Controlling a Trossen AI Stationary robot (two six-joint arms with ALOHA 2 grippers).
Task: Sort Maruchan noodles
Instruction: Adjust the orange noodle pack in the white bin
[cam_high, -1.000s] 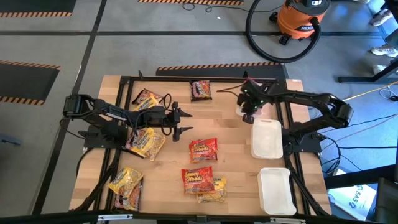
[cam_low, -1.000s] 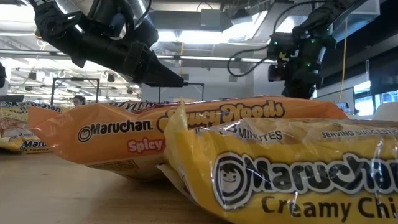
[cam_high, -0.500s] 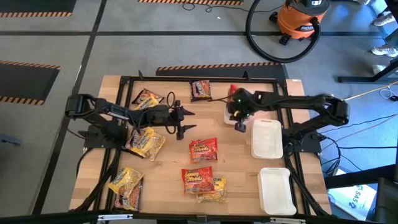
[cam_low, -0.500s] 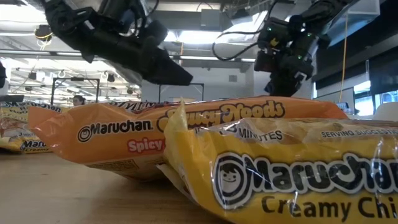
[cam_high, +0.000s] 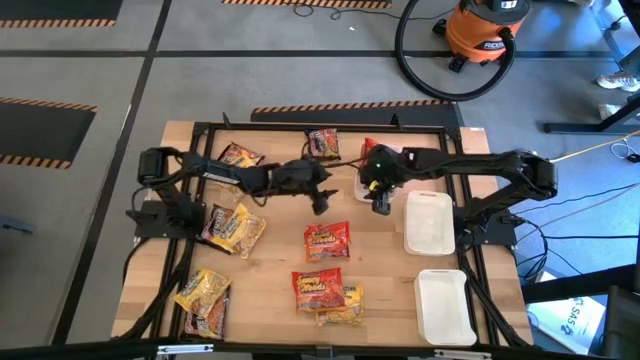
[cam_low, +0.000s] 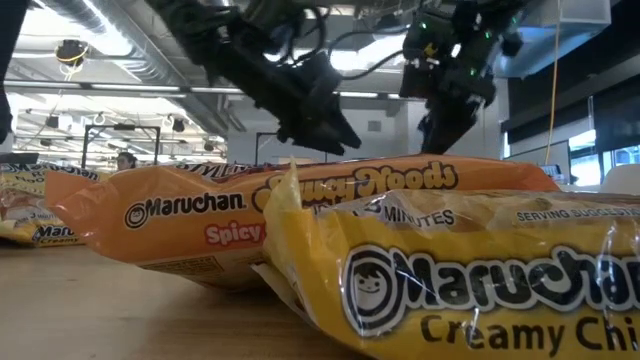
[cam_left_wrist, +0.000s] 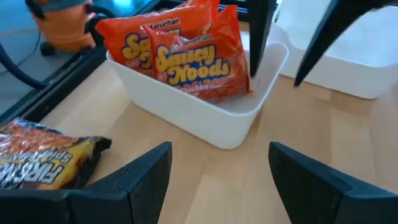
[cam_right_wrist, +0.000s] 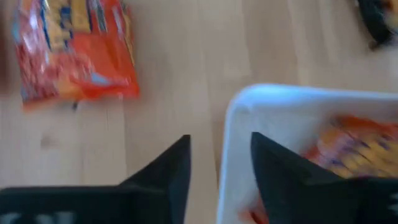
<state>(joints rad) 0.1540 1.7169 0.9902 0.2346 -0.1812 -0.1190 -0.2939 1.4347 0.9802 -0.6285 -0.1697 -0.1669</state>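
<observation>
- change: left gripper (cam_high: 320, 198) is now sitting at frame centre in the high view. a second ago it was hanging further left, so the left arm has been reaching right, toward the tray (cam_high: 366, 183).
- right gripper (cam_high: 381, 200) has slid off the upper right and is now hovering at the tray's lower edge.
- jaws: left part open, right still opening, with nothing between them; the wrist views show bare bench (cam_high: 280, 260) in each gap.
- meaning: probably a drop into the tray has just finished, and both arms are heading for the next packet. nearest candidate is the red packet (cam_high: 327, 240) just below centre.
- count, trays: three. one is holding red packets (cam_left_wrist: 199, 62), upper centre. two empty trays (cam_high: 428, 222) are lying at right, one below the other.
- count, red: two in the tray, two loose on the bench (centre and second red (cam_high: 318, 288) below it).
- count, dark packets (cam_high: 322, 143): two along the top, likely two more half buried at left.
- count, yellow packets (cam_high: 203, 290): about three, at lower left, mid left and lower centre.
- sorting is looking roughly one sixth done.
</observation>
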